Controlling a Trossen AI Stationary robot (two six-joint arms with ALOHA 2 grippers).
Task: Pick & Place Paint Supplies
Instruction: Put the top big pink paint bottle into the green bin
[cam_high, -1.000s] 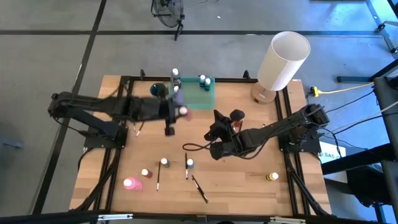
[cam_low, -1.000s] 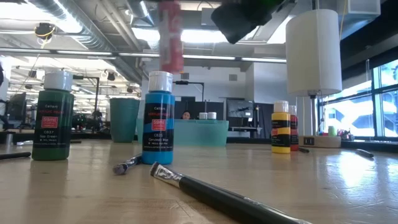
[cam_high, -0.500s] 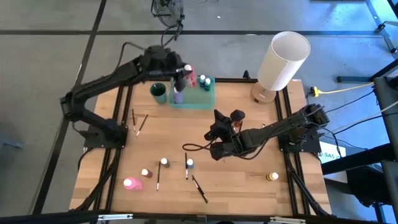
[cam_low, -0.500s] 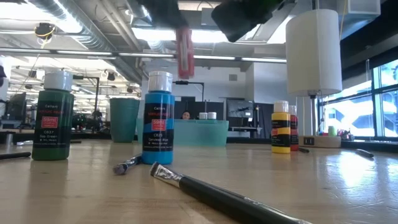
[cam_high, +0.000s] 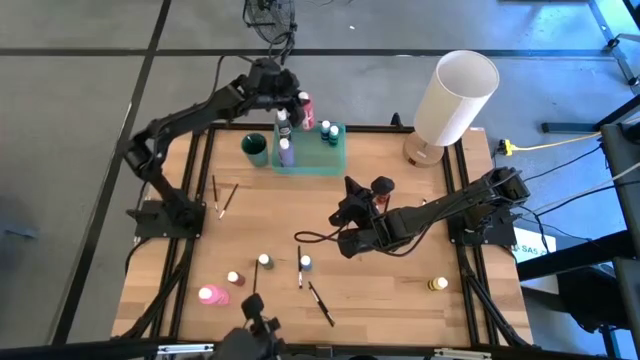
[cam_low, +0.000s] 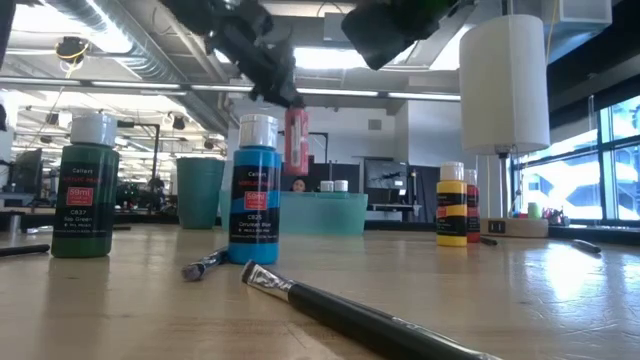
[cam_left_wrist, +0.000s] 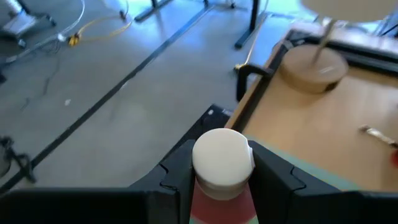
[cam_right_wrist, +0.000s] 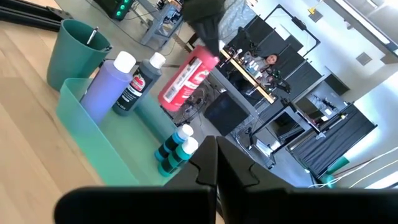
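Observation:
My left gripper (cam_high: 299, 102) is shut on a red paint bottle (cam_high: 305, 109) with a white cap (cam_left_wrist: 222, 158), in the air at the far edge of the translucent green tray (cam_high: 335, 158). The tray holds a purple bottle (cam_high: 286, 152), a dark bottle (cam_high: 283, 124) and teal bottles (cam_high: 327, 131). On the near half of the table stand pink (cam_high: 208, 295), blue (cam_high: 305, 263) and yellow (cam_high: 438, 285) bottles, with thin brushes (cam_high: 320, 303) lying among them. My right gripper (cam_high: 349, 188) hangs shut over the table's middle, holding nothing. My left gripper pinches the red bottle just below its white cap (cam_left_wrist: 210, 198), one finger (cam_left_wrist: 179, 177) on either side and the cap standing out past them. The bottle (cam_right_wrist: 185, 78) hangs below the gripper, lifted clear above the tray's far edge, cap end up.
A green cup (cam_high: 255, 148) stands left of the tray, and a big white lamp (cam_high: 455, 98) at the far right corner. Two brushes (cam_high: 222, 196) lie near the left edge. Bare wood shows between the tray and the near row of bottles.
My left gripper has swung with the red bottle from above the table's middle toward the far edge, passing over the tray, and has rolled somewhat on the way. The bottle has stayed in its hold, clear of everything.

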